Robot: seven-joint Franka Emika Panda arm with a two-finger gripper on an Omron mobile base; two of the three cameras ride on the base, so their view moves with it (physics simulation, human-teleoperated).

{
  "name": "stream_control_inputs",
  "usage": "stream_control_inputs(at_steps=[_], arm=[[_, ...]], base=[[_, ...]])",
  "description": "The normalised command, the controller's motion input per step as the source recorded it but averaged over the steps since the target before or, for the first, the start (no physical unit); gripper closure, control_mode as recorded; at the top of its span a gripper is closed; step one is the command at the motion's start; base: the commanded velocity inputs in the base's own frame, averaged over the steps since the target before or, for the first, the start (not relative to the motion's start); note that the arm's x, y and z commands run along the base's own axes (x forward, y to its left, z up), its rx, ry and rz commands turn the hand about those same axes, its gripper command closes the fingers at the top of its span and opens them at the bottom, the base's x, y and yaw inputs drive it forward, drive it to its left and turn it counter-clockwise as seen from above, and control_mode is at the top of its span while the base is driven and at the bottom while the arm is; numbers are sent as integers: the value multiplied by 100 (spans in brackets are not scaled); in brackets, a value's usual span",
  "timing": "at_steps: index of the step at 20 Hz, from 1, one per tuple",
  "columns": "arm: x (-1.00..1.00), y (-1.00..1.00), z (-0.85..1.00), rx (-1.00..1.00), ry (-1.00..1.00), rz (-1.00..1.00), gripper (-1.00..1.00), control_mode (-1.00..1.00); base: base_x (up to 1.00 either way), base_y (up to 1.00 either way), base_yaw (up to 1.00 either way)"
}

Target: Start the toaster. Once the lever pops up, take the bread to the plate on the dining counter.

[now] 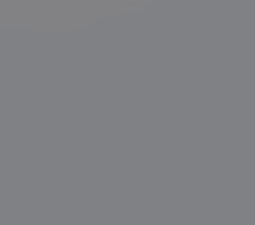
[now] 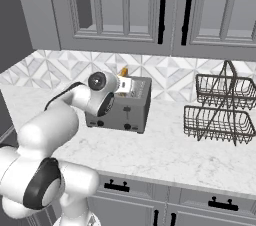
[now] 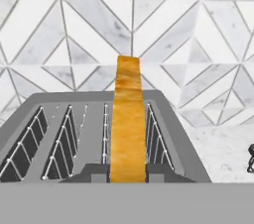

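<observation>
Two-tier wire basket rack on marble worktop, beneath grey wall cabinets.

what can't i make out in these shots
- Left base view: a flat grey surface close to the camera blocks the scene.
- Right base view: the tool is behind the arm's wrist; the toaster's left end is covered by the arm.
- Hand view: the bread's lower part is in the slot; the dark object is cut by the right edge.

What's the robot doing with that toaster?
The robot arm is reaching over the toaster on the counter. A slice of bread stands up out of one slot, and the tool is shut on it, right at the slot's near end. The bread is not out of the toaster yet. A wire basket rack stands off to the side.
</observation>
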Motion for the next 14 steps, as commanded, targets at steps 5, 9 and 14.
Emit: stream_control_inputs(at_steps=[5, 9, 14], arm=[[-48, 0, 37, 0, 7, -2, 100, -100], [-65, 3, 14, 0, 7, 0, 100, -100], [-72, 18, 3, 0, 3, 1, 100, -100]], base=[[0, 0, 0], [0, 0, 0], [0, 0, 0]])
